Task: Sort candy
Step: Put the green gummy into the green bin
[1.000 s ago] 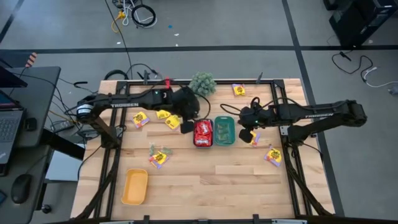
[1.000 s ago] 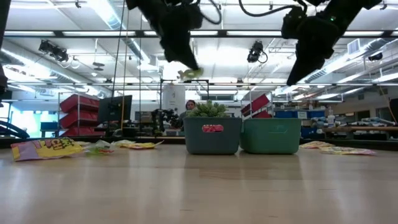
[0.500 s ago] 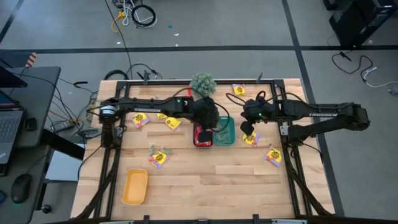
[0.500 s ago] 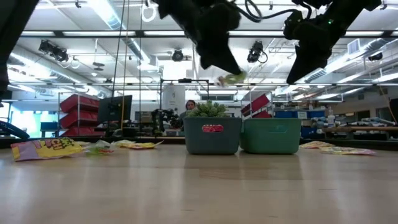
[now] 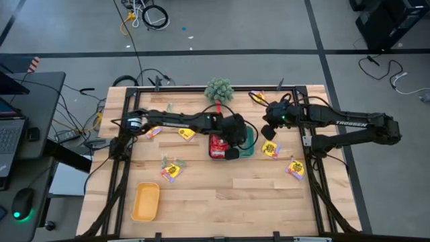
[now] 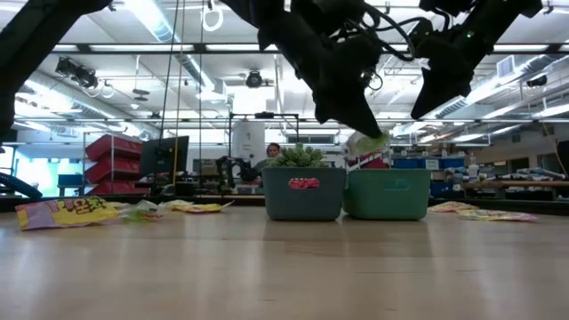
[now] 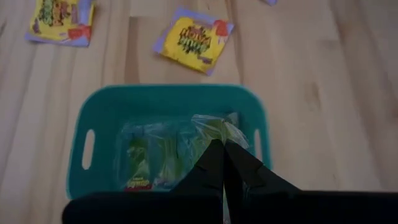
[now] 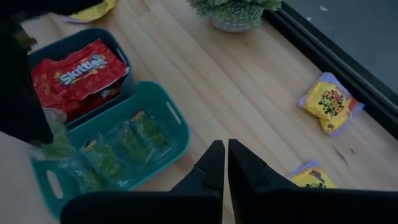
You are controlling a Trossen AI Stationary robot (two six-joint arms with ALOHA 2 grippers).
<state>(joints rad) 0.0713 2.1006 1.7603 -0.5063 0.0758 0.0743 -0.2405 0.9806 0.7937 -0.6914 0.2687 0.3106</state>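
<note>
My left gripper (image 5: 242,139) reaches in from the table's left and is shut on a pale green candy packet (image 7: 214,127), just over the teal tray (image 7: 168,90), which holds more green packets (image 8: 118,152). In the low view the packet (image 6: 366,142) hangs just above that tray's rim (image 6: 387,173). Beside it, the darker tray (image 8: 118,53) holds red candy packets (image 5: 218,144). My right gripper (image 5: 267,133) hovers shut with nothing in it, to the right of the teal tray. Yellow candy packets (image 5: 271,149) lie flat on the table. My left gripper pinches the green packet's near end (image 7: 219,138) between its two fingertips. The fingers slant down from the table's left. The packet sticks out past the fingertips, lifted clear above the teal tray; how many layers they have, I cannot tell.
A yellow tray (image 5: 146,202) sits near the front left. A spiky green plant ball (image 5: 219,89) stands at the far edge. More yellow packets lie at the right (image 5: 295,168), far right (image 5: 258,96) and left (image 5: 152,130); a mixed heap (image 5: 171,168) lies left of centre.
My left gripper has swept toward the table's right edge and come down with the green packet, from left of the red-candy tray to over the teal tray. My right gripper has drawn back a little toward the far edge, still shut.
</note>
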